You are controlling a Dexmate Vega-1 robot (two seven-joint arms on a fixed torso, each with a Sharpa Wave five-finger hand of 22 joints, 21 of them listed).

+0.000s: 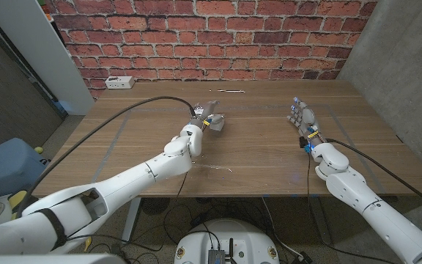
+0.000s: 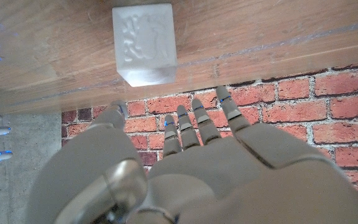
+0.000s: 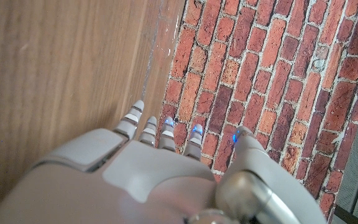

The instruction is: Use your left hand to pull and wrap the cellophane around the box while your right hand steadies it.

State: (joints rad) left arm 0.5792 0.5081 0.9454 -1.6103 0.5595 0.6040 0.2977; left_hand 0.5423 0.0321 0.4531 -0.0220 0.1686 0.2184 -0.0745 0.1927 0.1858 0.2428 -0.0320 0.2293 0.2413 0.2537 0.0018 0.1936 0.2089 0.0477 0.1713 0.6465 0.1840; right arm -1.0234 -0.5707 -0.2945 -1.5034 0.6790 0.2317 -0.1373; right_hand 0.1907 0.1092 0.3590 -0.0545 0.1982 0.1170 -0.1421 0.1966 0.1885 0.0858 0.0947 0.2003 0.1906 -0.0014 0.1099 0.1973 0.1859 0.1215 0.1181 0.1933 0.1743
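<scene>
On the wooden table (image 1: 255, 147), the left hand (image 1: 209, 121) sits left of centre and the right hand (image 1: 303, 121) well apart on the right side, while a small box (image 1: 119, 82) rests at the far left corner, before the brick wall (image 1: 211, 37) behind the table.

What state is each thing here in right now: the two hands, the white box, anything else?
left hand: fingers stretched out, holding nothing.
right hand: fingers spread, holding nothing, apart from the left hand.
white box: standing on the table past the left hand's fingertips, untouched.
small white device: lying by the table's far edge, untouched.
</scene>
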